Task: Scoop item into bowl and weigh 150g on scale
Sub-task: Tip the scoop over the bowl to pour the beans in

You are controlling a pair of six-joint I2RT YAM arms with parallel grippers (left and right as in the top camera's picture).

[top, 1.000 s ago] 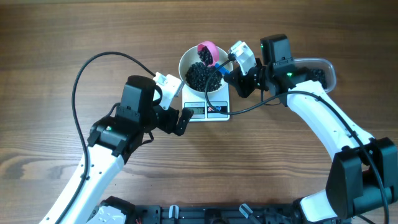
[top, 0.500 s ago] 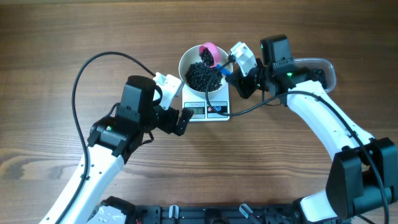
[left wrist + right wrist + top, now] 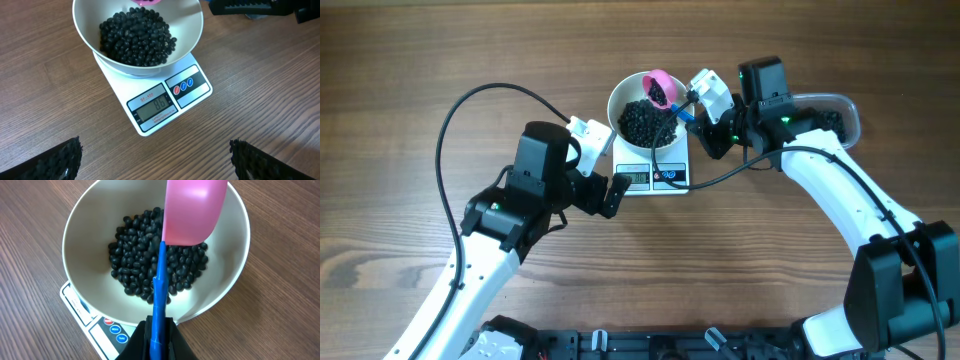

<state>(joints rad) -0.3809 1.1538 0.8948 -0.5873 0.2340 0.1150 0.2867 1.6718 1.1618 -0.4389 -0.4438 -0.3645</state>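
Wood-grain table [image 3: 420, 60] is carrying everything. The white kitchen scale [image 3: 192, 102] is sitting mid-table and its display is showing 86. The white bowl [image 3: 192, 30] is sitting on the scale's platform, with a loose heap of black beans [image 3: 135, 37] lying in its bottom. My right gripper [image 3: 157, 342] is clamping the blue handle [image 3: 159, 287] of the pink scoop [image 3: 192, 210], jaws pinched tight on the handle's end. I'm holding the scoop's cup over the bowl's far side, above the beans and clear of the heap. From the wrist camera I'm only seeing the cup's pink back, while overhead is showing dark beans in its mouth. My left gripper [image 3: 608, 170] is hanging at the scale's left front corner, jaws spread wide, gripping nothing and touching neither scale nor bowl. Its two ribbed black fingers [image 3: 50, 160] are framing the bottom corners of the left wrist view. A clear plastic tub [image 3: 845, 108] is sitting right of the scale, half hidden under my right arm, with more beans showing inside it.
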